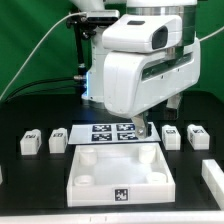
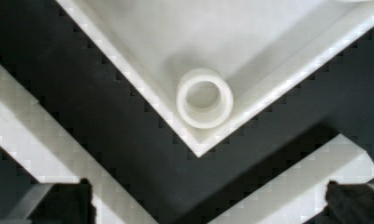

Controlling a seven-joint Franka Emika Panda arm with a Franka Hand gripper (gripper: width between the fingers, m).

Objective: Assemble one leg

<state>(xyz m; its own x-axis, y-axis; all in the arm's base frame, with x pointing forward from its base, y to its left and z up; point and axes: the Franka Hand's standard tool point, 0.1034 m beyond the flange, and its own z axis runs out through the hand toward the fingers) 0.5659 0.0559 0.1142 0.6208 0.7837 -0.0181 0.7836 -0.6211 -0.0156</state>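
The large white square panel [image 1: 122,172] lies at the front of the black table. Small white legs with tags stand in a row behind it: two toward the exterior view's left [image 1: 29,141] [image 1: 58,139] and two toward its right [image 1: 171,136] [image 1: 196,136]. My gripper [image 1: 143,128] hangs over the panel's front right corner. In the wrist view that corner of the panel [image 2: 273,60] and its round socket [image 2: 205,100] lie below the gripper [image 2: 202,205]. The dark fingertips [image 2: 51,200] stand wide apart with nothing between them. No leg shows in the wrist view.
The marker board [image 1: 113,133] lies just behind the panel, partly under the arm. Another white part [image 1: 213,180] sits at the exterior view's right edge. A green curtain backs the table.
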